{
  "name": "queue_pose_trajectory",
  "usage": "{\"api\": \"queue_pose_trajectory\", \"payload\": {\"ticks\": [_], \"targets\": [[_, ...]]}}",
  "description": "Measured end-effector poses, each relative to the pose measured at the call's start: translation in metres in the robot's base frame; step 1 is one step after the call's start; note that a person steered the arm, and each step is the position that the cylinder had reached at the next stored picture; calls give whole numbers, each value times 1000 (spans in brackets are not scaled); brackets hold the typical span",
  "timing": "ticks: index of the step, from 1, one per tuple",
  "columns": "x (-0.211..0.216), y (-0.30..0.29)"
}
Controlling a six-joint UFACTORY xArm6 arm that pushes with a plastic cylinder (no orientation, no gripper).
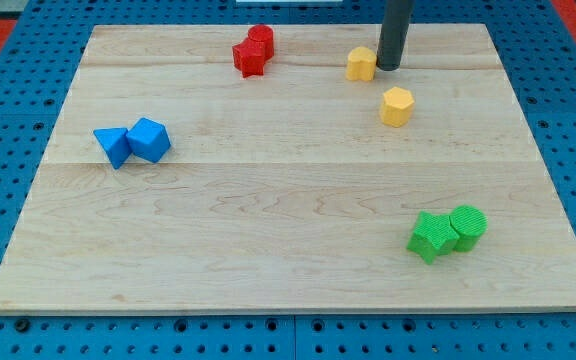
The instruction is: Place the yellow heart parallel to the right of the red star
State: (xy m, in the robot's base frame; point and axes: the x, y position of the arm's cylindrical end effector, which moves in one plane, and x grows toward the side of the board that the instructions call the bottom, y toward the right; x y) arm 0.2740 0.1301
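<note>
The yellow heart [361,63] lies near the view's top, right of centre. My tip [388,67] stands just to its right, touching or nearly touching it. The red star [249,58] lies at the view's top, left of the heart, with a red block [261,39] touching it from behind. The heart sits roughly level with the star, well to its right. A yellow hexagon block [396,106] lies below and right of the heart.
A blue triangle [113,146] and a blue block [149,139] touch at the view's left. A green star [430,236] and a green cylinder [467,226] touch at the lower right. The wooden board [268,250] sits on a blue pegboard.
</note>
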Motion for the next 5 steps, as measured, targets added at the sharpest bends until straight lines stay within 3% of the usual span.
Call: {"api": "queue_pose_trajectory", "payload": {"ticks": [3,5], "targets": [[-7,-1],[-44,2]]}}
